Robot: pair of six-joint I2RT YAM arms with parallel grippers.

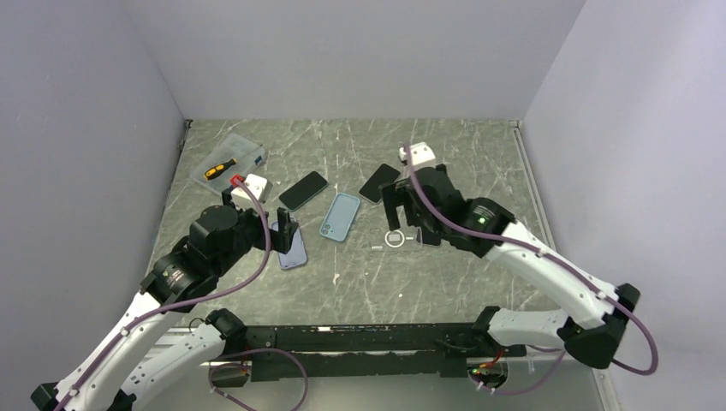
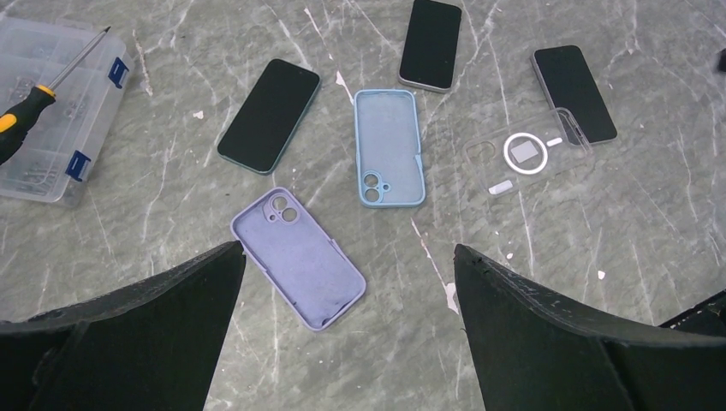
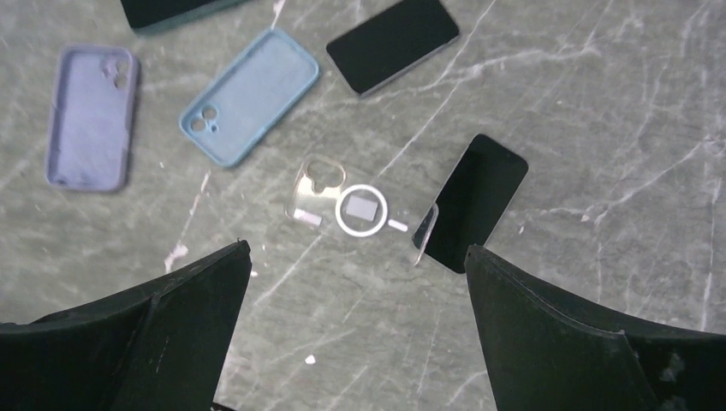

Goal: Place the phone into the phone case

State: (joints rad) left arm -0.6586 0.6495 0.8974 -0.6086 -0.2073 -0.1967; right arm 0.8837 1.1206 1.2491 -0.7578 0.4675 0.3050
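Marble tbl: phones, cases, box.

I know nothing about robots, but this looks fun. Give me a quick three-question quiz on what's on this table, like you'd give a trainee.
1. True or false: the left gripper holds a phone.
2. Which case touches a phone? A purple, B blue, C clear.
3. What tool lies on the plastic box?
Key: 1 false, it is open and empty. 2 C, the clear case. 3 a screwdriver.

Grey marbled tabletop; plain pale walls on three sides.
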